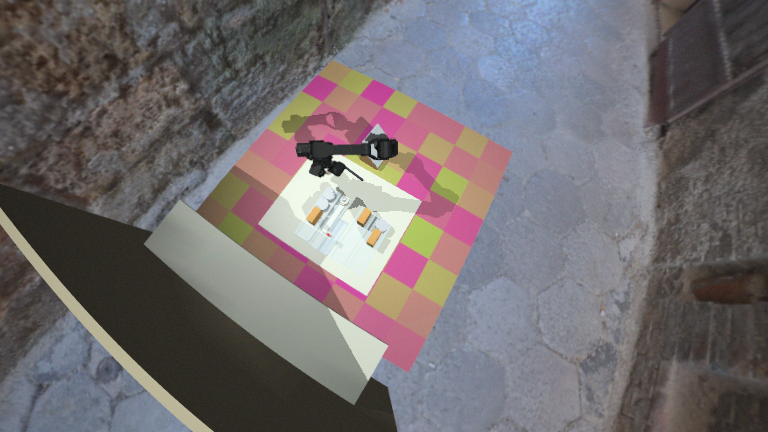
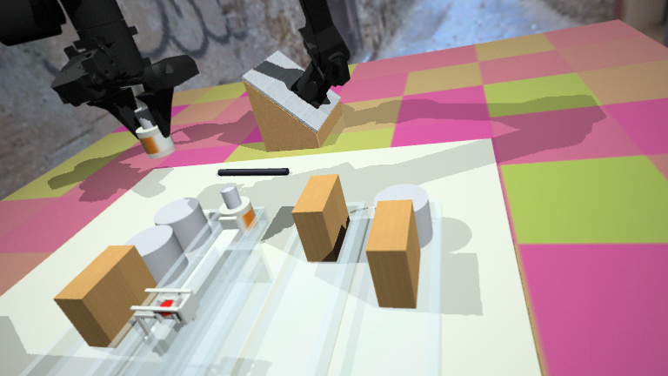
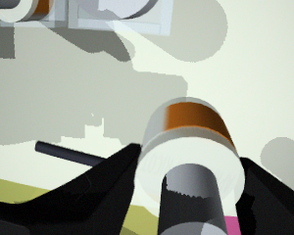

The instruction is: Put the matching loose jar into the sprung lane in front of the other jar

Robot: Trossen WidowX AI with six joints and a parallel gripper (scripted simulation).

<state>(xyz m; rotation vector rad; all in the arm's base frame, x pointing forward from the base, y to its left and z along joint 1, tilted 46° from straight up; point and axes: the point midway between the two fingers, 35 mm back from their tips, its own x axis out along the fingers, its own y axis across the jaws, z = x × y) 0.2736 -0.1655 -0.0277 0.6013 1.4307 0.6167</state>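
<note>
The pincer (image 2: 147,123) holds the jar (image 2: 155,141) tight, tilted, in the air above the table (image 2: 472,298). The lane jar (image 2: 239,211) lies ahead and lower, near the lane's front.

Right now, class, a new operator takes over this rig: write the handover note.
Gripper: shut on the loose jar, held tilted in the air over the back left of the table.
Matching jar: standing in the clear lane, with the pusher plate at the near end.
Done: pick-up.
Left: carry the jar to the lane's front, push the row back gently, then release.
</note>
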